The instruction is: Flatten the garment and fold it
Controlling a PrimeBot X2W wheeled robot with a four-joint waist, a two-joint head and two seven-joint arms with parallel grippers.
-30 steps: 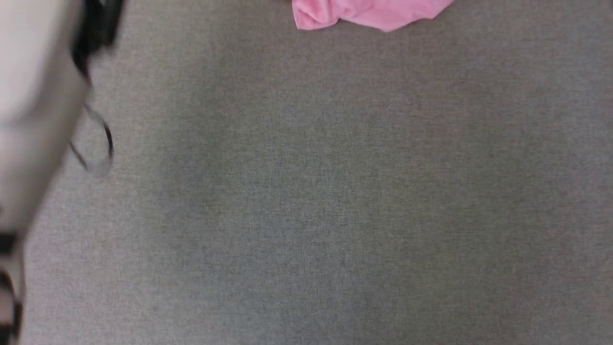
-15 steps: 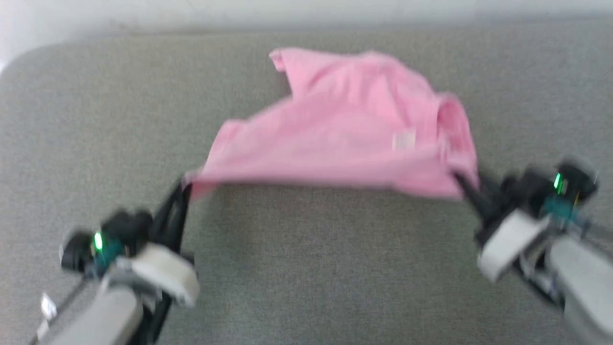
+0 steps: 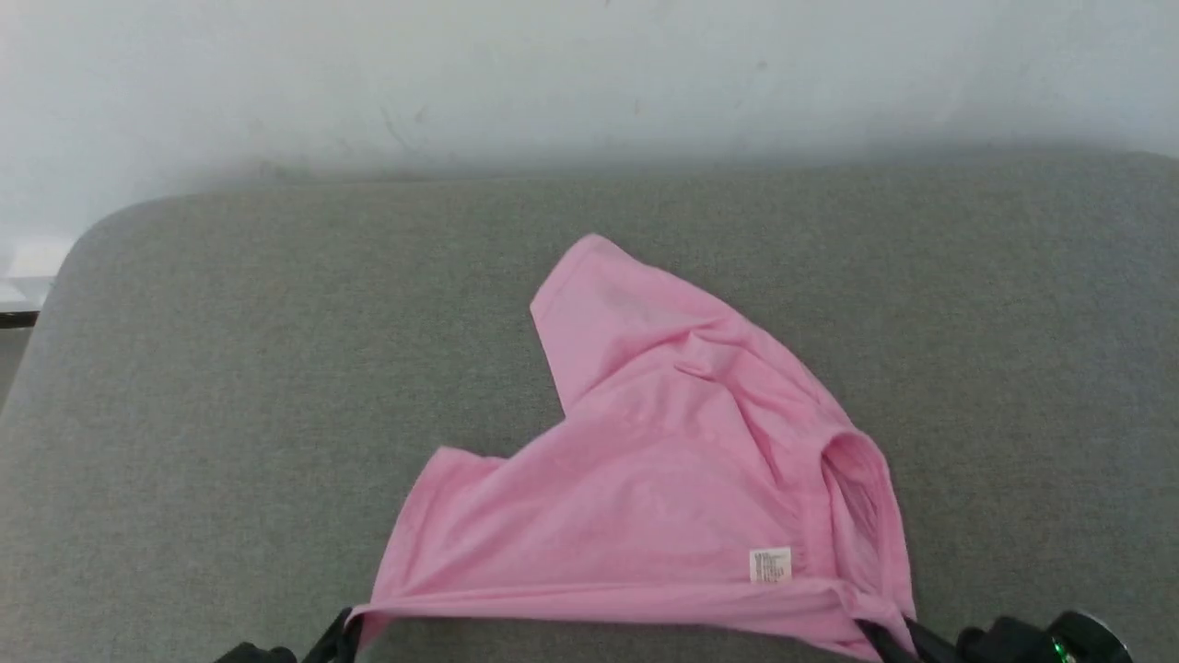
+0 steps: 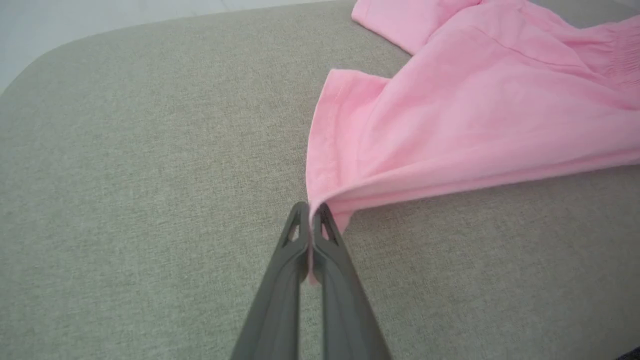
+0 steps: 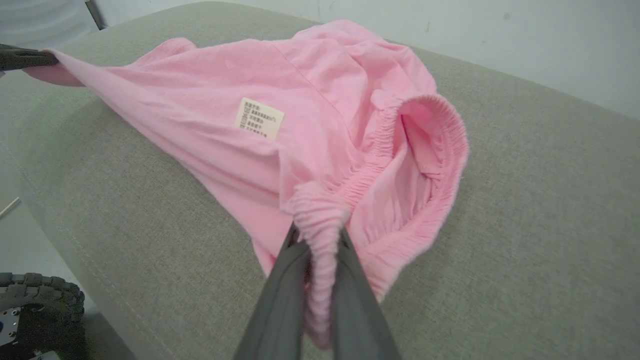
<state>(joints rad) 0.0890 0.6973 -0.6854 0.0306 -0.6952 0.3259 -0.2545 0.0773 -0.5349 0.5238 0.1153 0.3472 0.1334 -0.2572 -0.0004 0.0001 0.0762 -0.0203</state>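
1. Pink shorts point(image 3: 663, 460) lie on the bench point(image 3: 230, 368), bunched toward 5 o'clock.
2. Your left fingers point(image 4: 285, 280) pinch a hem corner; right fingers point(image 5: 280, 300) pinch the waistband.
3. Pull toward 9 and 3 o'clock, then lower flat.

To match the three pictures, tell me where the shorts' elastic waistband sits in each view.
Head view: waistband at lower right, an open loop.
Left wrist view: waistband in the top right corner, gathered.
Right wrist view: waistband at centre right, pinched in the right end effector.
Shared landmark: the left end effector, shut on the shorts' hem; bottom left in the head view, top left in the right wrist view.
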